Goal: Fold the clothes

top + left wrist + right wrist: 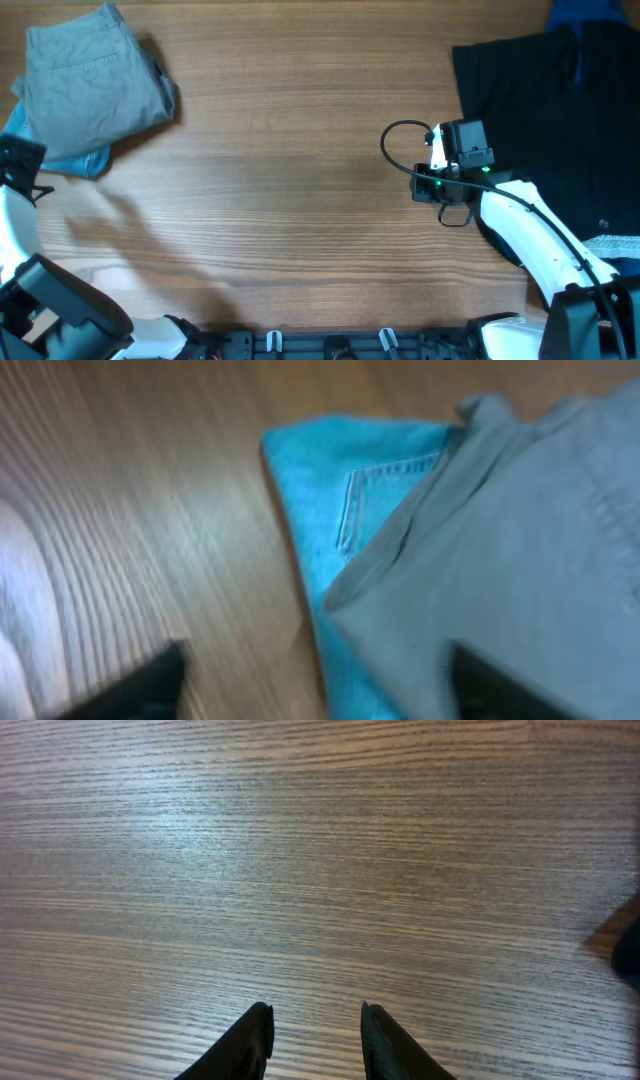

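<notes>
The clothes lie in two places. Folded grey trousers [95,80] rest on light-blue jeans [75,160] at the table's far left, and a large black garment [540,110] is spread at the right with a dark-blue one [590,12] behind it. My left gripper [25,160] hovers at the near edge of the left pile. In the left wrist view it [320,690] is open wide, one finger over bare wood, the other over the grey trousers [520,540] and jeans [330,470]. My right gripper [445,150] sits just left of the black garment, open [315,1020] over bare wood, holding nothing.
The wooden table [290,180] runs between the two piles. A black cable [395,140] loops off the right wrist. A pale cloth edge [612,243] shows at the right rim. The arm bases stand along the front edge.
</notes>
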